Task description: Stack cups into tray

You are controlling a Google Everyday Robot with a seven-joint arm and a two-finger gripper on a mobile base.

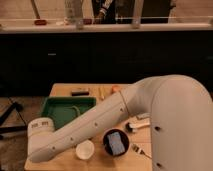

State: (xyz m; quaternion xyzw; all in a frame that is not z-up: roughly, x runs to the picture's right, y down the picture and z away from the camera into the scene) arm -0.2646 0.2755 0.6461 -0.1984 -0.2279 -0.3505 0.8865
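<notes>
Camera view: end effector hidden; arm [100, 122] overhangs tray [57, 107], white cup [85, 149] beside.

A pale wooden table [64, 90] stands in a dim, warm-lit room. Behind it runs a long wall of dark cabinet fronts [100, 55], topped by a light counter ledge [165, 26] carrying upright white posts [136, 12]. At the left, black legs of a stand [10, 114] spread over the brownish floor [17, 147]. The gripper lies hidden beyond the arm's lower-left end.
</notes>
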